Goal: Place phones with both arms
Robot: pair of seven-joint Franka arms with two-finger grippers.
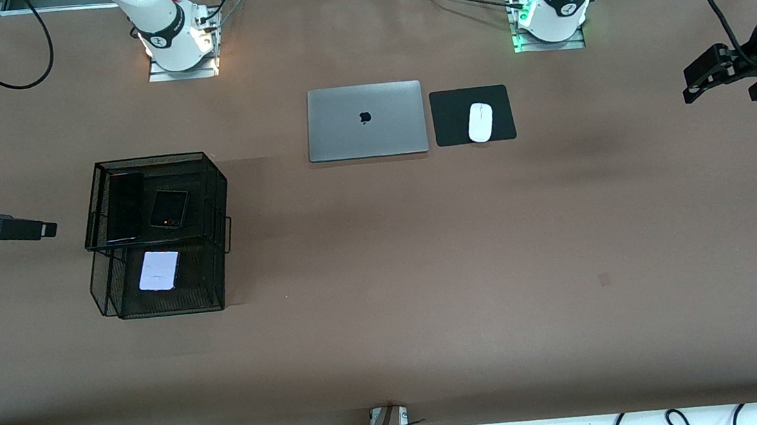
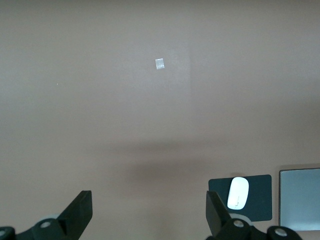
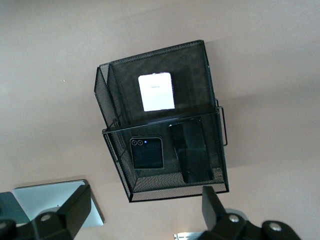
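Black mesh basket [image 1: 222, 207]: long black phone [image 1: 125, 205] & small black phone [image 1: 168, 209] on top shelf, pale phone [image 1: 159, 270] on bottom. Right gripper [image 3: 145, 212] wide open beside basket. Left gripper [image 2: 149, 212] wide open over bare table, w/ phones well apart from it.

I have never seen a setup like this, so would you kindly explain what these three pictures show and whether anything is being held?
Two white robot arms stand at a brown table. The wide picture looks down from a high camera facing them; the other two come from cameras on each arm's wrist. The left gripper hangs open over bare table at its own end, holding nothing. The right gripper is open and empty too, beside a black mesh tray with two levels. The upper level holds a long black phone and a small black phone; the lower level holds a lavender phone. Mid-table near the bases lie a shut grey laptop and a white mouse on a black pad.
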